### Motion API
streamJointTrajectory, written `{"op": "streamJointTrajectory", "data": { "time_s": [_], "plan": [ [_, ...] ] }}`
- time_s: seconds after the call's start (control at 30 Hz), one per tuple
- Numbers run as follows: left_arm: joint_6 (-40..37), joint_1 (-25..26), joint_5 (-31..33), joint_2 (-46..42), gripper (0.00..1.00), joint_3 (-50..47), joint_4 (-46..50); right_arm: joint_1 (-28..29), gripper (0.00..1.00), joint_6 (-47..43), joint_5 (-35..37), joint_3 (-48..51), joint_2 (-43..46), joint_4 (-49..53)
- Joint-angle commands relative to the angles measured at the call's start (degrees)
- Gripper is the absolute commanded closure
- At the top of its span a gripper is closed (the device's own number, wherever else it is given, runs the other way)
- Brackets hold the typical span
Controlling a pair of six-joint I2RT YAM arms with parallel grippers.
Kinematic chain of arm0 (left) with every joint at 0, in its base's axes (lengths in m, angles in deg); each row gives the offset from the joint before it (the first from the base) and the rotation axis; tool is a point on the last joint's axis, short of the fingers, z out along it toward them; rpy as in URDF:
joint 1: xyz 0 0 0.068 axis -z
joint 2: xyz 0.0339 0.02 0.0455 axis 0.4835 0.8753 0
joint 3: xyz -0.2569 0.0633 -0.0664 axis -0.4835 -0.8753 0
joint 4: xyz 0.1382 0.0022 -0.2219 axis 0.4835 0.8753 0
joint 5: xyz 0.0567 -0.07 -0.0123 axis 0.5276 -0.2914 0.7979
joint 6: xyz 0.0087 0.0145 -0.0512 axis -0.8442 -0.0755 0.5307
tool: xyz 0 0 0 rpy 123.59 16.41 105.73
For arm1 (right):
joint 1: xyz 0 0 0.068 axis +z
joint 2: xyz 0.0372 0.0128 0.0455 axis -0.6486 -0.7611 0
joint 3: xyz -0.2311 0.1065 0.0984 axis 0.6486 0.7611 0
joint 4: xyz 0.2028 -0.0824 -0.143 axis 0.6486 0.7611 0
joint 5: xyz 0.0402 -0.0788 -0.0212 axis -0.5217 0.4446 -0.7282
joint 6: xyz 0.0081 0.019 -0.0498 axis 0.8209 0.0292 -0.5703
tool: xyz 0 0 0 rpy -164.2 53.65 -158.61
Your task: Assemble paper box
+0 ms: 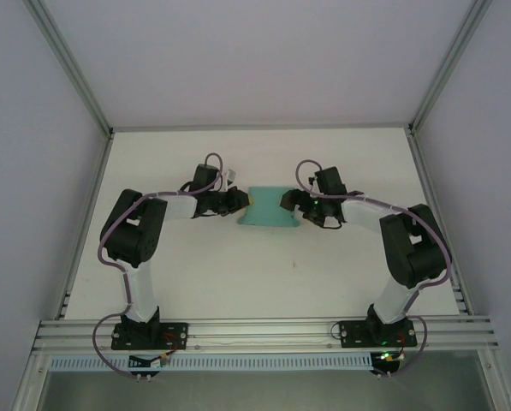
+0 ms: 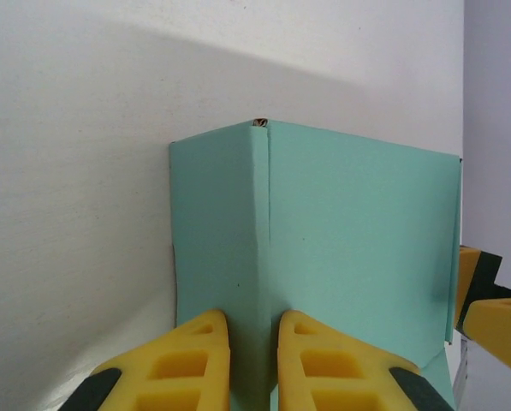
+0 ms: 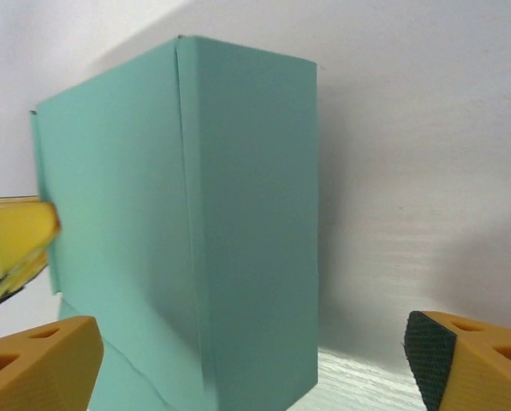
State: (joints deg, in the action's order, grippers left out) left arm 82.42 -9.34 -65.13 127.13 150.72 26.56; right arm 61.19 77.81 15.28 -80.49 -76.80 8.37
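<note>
The paper box [image 1: 272,210] is teal card folded up into a box shape, lying mid-table between both grippers. My left gripper [image 1: 238,202] is at its left end. In the left wrist view this gripper [image 2: 253,364] is shut on a folded corner ridge of the paper box [image 2: 358,231], one yellow finger [image 2: 178,368] on each side of the ridge. My right gripper [image 1: 286,201] is at the box's right end. In the right wrist view it [image 3: 255,368] stands wide open, with the paper box [image 3: 195,214] filling the left part of the gap and no finger touching it.
The white table [image 1: 264,274] is bare around the box, enclosed by white walls and an aluminium frame [image 1: 264,330] along the near edge. A finger of the right gripper [image 2: 495,317] shows beyond the box in the left wrist view, and a finger of the left gripper [image 3: 11,240] in the right wrist view.
</note>
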Motion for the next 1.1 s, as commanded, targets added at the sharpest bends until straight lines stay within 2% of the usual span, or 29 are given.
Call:
{"op": "streamJointTrajectory", "data": {
  "time_s": [0.0,0.13,0.33,0.47,0.63,0.77,0.83,0.9,0.93,1.0,1.07],
  "plan": [
    [0.85,-0.83,-0.12,1.88,0.98,-2.18,2.45,-1.27,0.11,1.80,-8.20,-0.34,-2.81,-4.90],
    [1.96,-0.98,-1.49,2.15,0.98,-2.38,1.00,-2.59,0.14,3.87,-12.37,-0.21,-5.20,-9.40],
    [0.65,-1.14,-1.92,2.22,0.98,-1.57,2.86,-3.69,0.17,3.42,-16.54,-2.79,-9.18,-10.25],
    [0.52,-1.12,-1.99,2.45,0.98,-1.35,2.65,-3.64,0.27,5.97,-22.10,-3.43,-11.60,-16.56],
    [-0.35,-1.15,-1.65,1.98,0.95,-0.83,2.31,-3.70,0.49,6.98,-24.53,-3.56,-11.09,-19.75],
    [-1.21,-1.13,-1.51,0.99,0.87,0.30,2.34,-3.68,0.58,8.22,-26.10,-3.51,-10.09,-20.65],
    [-1.57,-1.13,-1.44,-0.44,0.78,0.50,2.26,-3.70,0.61,8.64,-26.06,-3.09,-9.02,-20.36],
    [-3.68,-1.20,-0.34,-3.20,0.65,0.60,3.13,-3.63,0.63,8.47,-25.40,-2.44,-7.12,-19.10],
    [-5.03,-1.13,0.26,-4.70,0.49,0.53,3.71,-3.69,0.64,7.97,-24.74,-2.34,-6.06,-17.47],
    [-7.88,-1.03,2.06,-8.25,0.03,0.08,4.45,-3.77,0.64,7.07,-22.29,-2.12,-3.54,-13.36],
    [-11.44,-0.86,3.77,-12.46,0.00,-1.09,4.18,-3.79,0.64,6.14,-20.19,-2.98,-1.30,-7.29]
  ]
}}
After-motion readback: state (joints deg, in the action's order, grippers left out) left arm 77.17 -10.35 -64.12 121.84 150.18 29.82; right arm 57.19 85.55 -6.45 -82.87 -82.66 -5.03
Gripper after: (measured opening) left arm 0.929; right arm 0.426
